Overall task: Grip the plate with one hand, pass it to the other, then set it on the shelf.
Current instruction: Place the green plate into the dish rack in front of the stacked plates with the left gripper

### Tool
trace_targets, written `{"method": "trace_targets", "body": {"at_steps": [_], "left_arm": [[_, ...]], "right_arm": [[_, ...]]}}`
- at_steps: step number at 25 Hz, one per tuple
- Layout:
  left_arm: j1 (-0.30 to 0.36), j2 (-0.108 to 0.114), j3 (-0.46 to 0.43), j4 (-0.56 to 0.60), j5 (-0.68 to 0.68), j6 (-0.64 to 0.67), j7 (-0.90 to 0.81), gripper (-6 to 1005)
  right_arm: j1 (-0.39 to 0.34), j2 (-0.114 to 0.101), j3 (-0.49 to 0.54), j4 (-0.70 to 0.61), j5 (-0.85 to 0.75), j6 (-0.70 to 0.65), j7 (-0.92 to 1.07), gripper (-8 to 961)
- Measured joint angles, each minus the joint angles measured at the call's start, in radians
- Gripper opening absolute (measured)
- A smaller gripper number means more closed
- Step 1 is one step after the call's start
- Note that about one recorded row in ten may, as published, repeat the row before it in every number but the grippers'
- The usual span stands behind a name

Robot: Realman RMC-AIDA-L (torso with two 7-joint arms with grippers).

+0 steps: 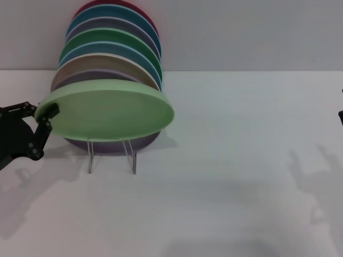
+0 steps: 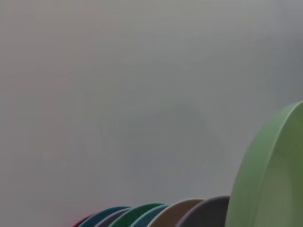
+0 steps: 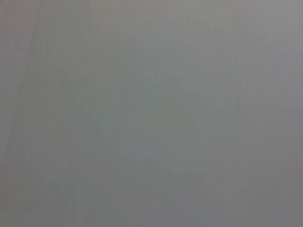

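Observation:
The pale mint-green plate is held nearly upright, tilted a little, in front of and above the rack's front. My left gripper is shut on its left rim, with a black finger lying over the edge. The plate also shows in the left wrist view as a large green edge. The clear rack stands under it, its thin front loop showing below the plate. Only a black sliver of my right gripper shows at the right edge of the head view. The right wrist view shows only plain grey.
Several coloured plates stand upright in a row in the rack behind the mint plate, among them a darker green one and a lilac one. Their rims also show in the left wrist view. The white table stretches to the right.

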Motion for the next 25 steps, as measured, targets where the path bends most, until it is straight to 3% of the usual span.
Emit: {"method": "trace_targets", "body": {"at_steps": [9,13,16,25], "left_arm": [[-0.002,-0.005,0.006,0.013,0.0,-0.002,0.006,139],[-0.003,-0.01,0.05,0.02,0.0,-0.003,0.039,140],[-0.011,-0.032,0.048,0.049,0.0,-0.015,0.043,142],[-0.001,-0.057,0.007,0.057,-0.004,-0.008,0.066,145]], "right_arm": [[-0.001,0.0,-0.011,0.0,0.0,-0.001,0.0,677],[0.002,0.0,-0.011,0.0,0.001,-0.001,0.0,678],[0.004,-0.002,-0.011,0.001,0.0,-0.002,0.0,678],[0.01,-0.003,-0.011,0.002,-0.004,0.009,0.001,676]]}}
